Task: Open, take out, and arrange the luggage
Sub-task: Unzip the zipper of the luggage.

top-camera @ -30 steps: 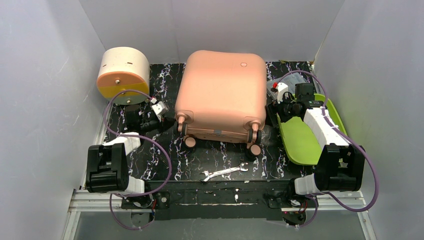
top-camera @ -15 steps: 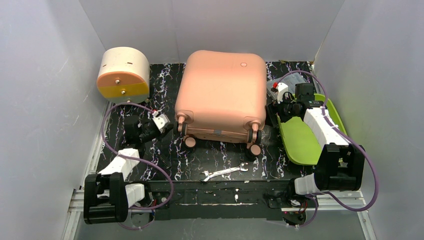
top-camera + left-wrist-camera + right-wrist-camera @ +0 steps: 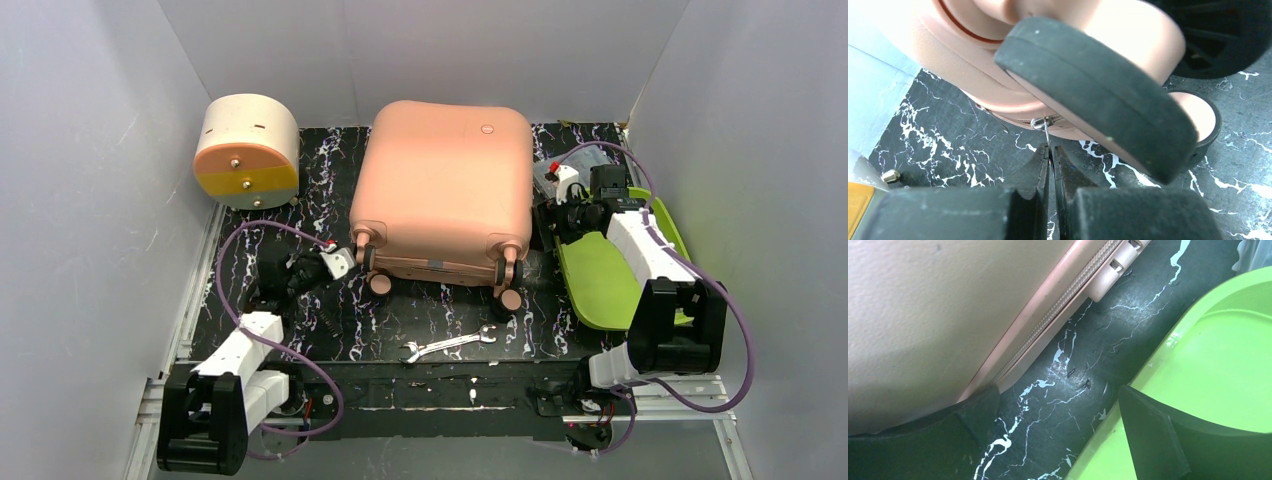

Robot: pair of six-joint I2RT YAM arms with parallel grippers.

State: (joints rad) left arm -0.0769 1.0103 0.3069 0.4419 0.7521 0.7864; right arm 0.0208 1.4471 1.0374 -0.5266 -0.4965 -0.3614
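Luggage (image 3: 440, 190) lies flat mid-tabletop (image 3: 330, 330), wheels (image 3: 381, 283) at its near edge. Left pincer (image 3: 1050, 150), at the near-left corner, is clamped tight on the zipper pull (image 3: 1044, 131). Right pincer (image 3: 1055, 397) gapes wide, empty, between its right side and the tray (image 3: 600, 280).

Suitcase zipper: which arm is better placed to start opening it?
Left, most likely. The left fingers are shut on the zipper pull of the suitcase. The right fingers stand open by its side seam and the green tray, holding nothing.
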